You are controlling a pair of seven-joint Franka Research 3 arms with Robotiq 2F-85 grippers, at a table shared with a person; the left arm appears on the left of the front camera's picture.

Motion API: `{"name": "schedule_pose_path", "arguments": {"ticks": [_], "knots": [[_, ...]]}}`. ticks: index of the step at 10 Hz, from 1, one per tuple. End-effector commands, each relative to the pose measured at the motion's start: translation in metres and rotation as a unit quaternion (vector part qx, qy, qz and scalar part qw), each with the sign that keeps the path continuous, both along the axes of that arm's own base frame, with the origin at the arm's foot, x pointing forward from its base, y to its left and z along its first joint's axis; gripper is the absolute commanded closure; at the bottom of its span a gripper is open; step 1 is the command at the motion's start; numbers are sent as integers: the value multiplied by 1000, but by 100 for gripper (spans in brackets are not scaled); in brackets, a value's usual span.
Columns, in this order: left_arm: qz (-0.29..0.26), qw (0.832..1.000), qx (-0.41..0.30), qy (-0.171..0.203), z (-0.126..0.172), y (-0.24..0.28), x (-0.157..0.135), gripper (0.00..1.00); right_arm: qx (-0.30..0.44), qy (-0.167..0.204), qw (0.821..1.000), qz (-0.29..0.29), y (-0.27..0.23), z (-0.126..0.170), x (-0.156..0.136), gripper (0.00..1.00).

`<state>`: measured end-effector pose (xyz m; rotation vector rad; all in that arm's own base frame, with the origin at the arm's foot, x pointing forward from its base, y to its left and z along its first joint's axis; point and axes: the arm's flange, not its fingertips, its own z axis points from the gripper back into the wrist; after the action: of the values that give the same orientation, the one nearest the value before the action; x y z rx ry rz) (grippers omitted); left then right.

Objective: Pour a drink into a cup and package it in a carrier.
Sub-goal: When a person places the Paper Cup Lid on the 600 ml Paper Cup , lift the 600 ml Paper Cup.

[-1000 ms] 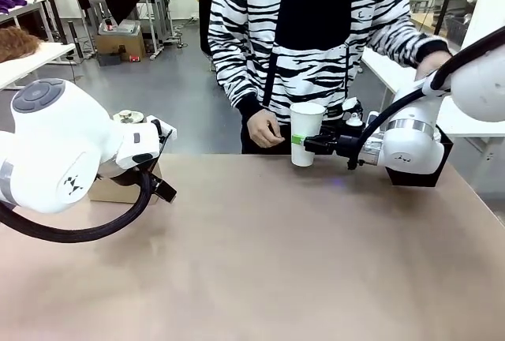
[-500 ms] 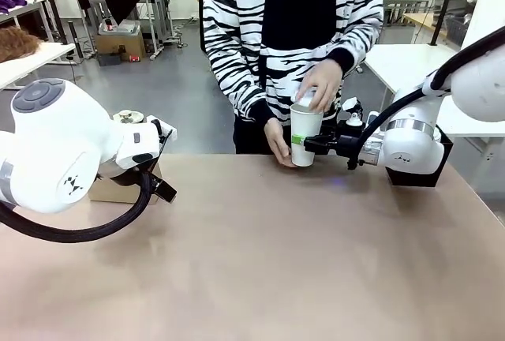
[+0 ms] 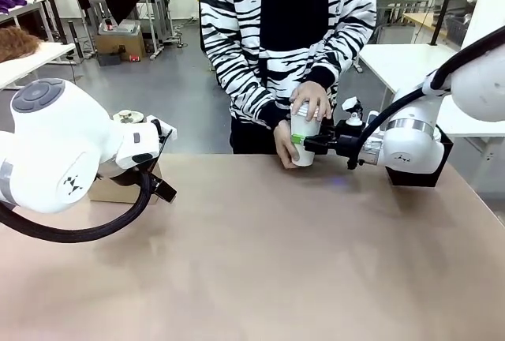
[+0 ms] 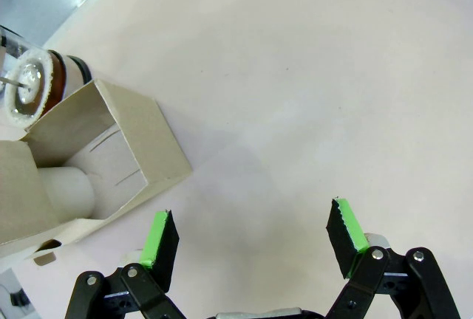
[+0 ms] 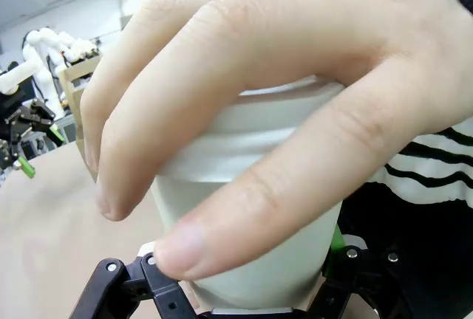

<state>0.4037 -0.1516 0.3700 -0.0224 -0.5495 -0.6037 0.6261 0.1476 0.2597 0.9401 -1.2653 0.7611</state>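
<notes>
The white cup (image 3: 303, 137) stands at the table's far edge with my right gripper (image 3: 304, 143) shut on its lower half. One of the person's hands (image 3: 311, 100) presses down on its top and the other (image 3: 284, 144) steadies its side. In the right wrist view the fingers of that hand (image 5: 244, 112) lie over the lid rim (image 5: 295, 91) of the cup (image 5: 259, 260), held in my right gripper (image 5: 236, 293). My left gripper (image 4: 253, 235) hangs open over bare table beside the brown carrier (image 4: 126, 149). The glass jug (image 4: 33, 83) with the drink stands behind the carrier.
A black box (image 3: 430, 177) sits behind my right arm at the table's right end. The carrier (image 3: 114, 189) is at the left edge, partly behind my left arm. A white rounded shape (image 4: 70, 190) sits inside the carrier. The person stands close at the far side.
The person's hand has come down with a lid onto the cup's top, and the other hand has moved to the cup's side. Both arms have stayed still.
</notes>
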Motion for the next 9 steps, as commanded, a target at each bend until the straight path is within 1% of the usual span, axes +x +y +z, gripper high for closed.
{"name": "schedule_pose_path", "arguments": {"ticks": [1, 9], "knots": [[-1, 1000, -1, 0, 0, 0, 0, 0, 0, -1, 1000, 0, 1, 4, -3, 20], [-1, 1000, -1, 0, 0, 0, 0, 0, 0, -1, 1000, 0, 1, 4, -3, 20]]}}
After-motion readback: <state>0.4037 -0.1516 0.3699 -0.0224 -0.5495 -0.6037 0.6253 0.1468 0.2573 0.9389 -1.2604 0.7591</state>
